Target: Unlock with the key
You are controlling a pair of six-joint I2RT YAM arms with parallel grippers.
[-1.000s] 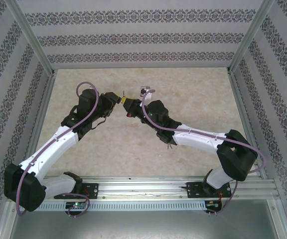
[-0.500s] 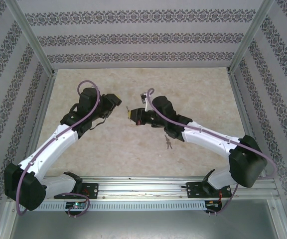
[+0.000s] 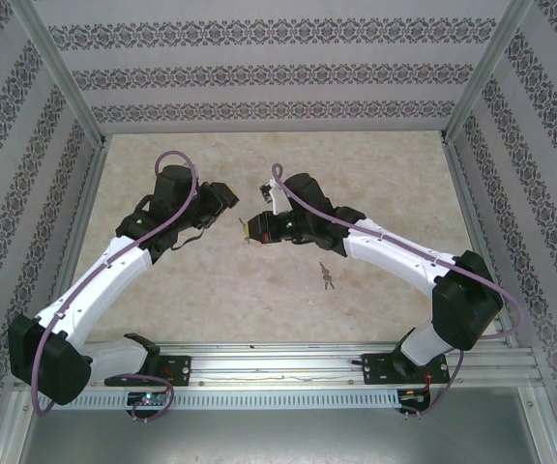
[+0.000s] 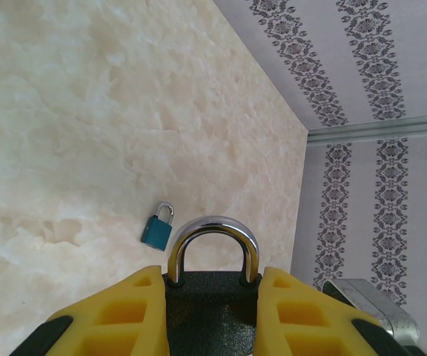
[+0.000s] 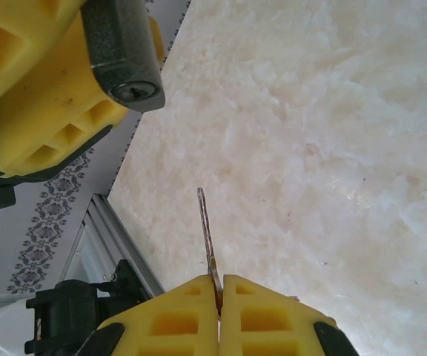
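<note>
Left wrist view: we see the left end effector (image 4: 212, 273) at the bottom of the frame, its yellow fingers (image 4: 117, 319) partly closed and clamped on either side of a black metal padlock (image 4: 212, 315). The padlock's silver shackle (image 4: 213, 236) stands up clear of the fingers and looks closed. Just left of it, further off, a small teal padlock (image 4: 157, 228) lies on the beige marbled surface (image 4: 87, 111).

Right wrist view: the right end effector (image 5: 219, 293) at bottom centre is fully shut, pinching a thin silver metal key (image 5: 207, 233) by its head. The blade points up the frame. At upper left we note the black padlock's underside with its round keyhole (image 5: 134, 90) facing the camera. The key tip is apart from the keyhole, below and to its right.

Top external view: both end effectors meet near the middle of the frame, left (image 3: 222, 198) and right (image 3: 257, 229), close together above the surface. A small metal object (image 3: 327, 275) lies loose lower right of them, too small for us to make out.
</note>
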